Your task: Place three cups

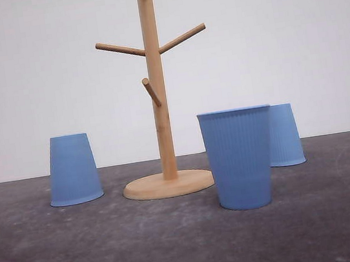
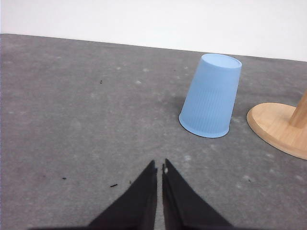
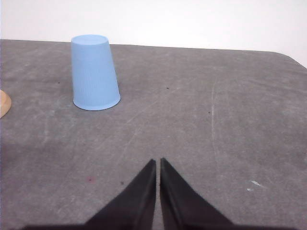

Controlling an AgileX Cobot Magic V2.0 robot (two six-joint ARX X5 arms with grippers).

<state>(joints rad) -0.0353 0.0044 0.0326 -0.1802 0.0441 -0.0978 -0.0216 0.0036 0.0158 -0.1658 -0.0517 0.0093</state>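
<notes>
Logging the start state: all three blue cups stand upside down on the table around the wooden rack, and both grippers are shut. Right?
Not quite. The front view shows the nearest cup upright, mouth up. The left cup and the far right cup are upside down by the wooden rack. Left gripper and right gripper are shut.

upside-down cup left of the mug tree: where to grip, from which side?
Grip the left cup across its ribbed wall, about mid-height, coming in level from the front. It stands rim-down with its flat base up, so there is no rim to pinch. The left gripper is shut, so it must open first.
</notes>
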